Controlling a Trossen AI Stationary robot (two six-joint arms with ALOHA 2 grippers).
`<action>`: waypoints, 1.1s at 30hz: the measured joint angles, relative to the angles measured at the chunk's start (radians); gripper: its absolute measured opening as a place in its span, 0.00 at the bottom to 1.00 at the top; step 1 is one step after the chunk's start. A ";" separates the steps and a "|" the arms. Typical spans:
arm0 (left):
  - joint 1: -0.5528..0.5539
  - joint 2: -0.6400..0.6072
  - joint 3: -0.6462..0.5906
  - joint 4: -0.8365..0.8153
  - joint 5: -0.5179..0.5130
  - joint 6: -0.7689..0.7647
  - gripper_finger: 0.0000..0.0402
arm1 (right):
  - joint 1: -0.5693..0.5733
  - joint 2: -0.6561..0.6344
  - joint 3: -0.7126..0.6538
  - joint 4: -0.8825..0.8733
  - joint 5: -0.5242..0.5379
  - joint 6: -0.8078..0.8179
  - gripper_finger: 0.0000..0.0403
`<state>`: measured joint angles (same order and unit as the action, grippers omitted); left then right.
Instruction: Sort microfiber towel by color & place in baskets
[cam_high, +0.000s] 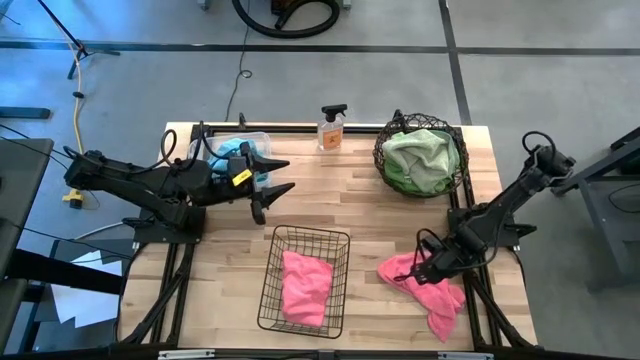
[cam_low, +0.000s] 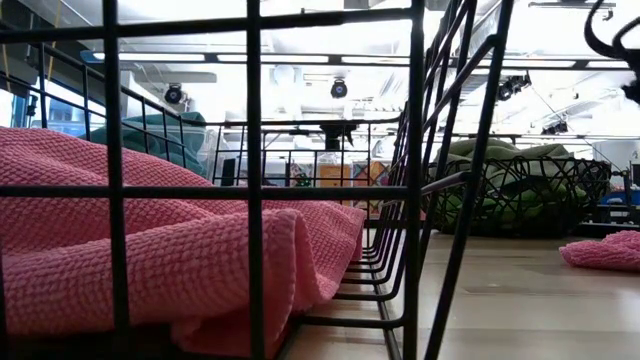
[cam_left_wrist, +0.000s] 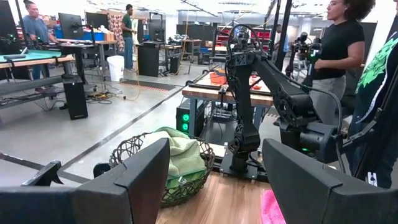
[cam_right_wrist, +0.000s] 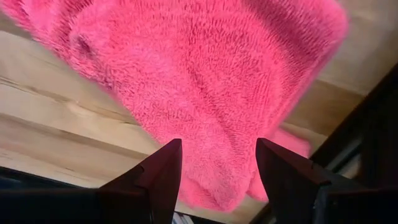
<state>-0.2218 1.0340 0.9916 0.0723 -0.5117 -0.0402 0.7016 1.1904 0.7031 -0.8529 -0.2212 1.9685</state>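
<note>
My right gripper (cam_high: 428, 262): fingers (cam_right_wrist: 155, 177) parted, straddling the loose pink towel (cam_high: 430, 290) near the tabletop's (cam_high: 370, 215) front right corner; not clamped on it. My left gripper (cam_high: 275, 176): fingers spread wide, empty, raised beside the clear bin (cam_high: 262, 137) at the back left.

Towels, pink: two, the second (cam_high: 305, 285) in the black grid basket (cam_high: 276, 290) at front centre. Towels, green: one pile (cam_high: 420, 160), count unclear, in the round wire basket (cam_high: 382, 158) at back right. Towels, blue: one visible (cam_high: 232, 150), in the clear bin. Baskets: two. Spray bottle (cam_high: 331, 128): one, back edge.
</note>
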 joint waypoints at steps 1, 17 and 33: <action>0.000 0.000 0.000 0.000 0.000 0.000 0.61 | 0.008 0.000 -0.011 0.024 0.001 0.018 0.50; 0.000 0.000 0.000 0.000 0.000 0.000 0.61 | 0.073 0.215 -0.034 0.150 0.009 0.145 0.50; 0.000 0.000 0.000 0.000 0.000 -0.009 0.61 | 0.072 0.344 -0.027 0.174 0.004 0.118 0.50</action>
<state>-0.2221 1.0340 0.9920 0.0720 -0.5121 -0.0494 0.7738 1.5349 0.6762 -0.6792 -0.2168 2.0866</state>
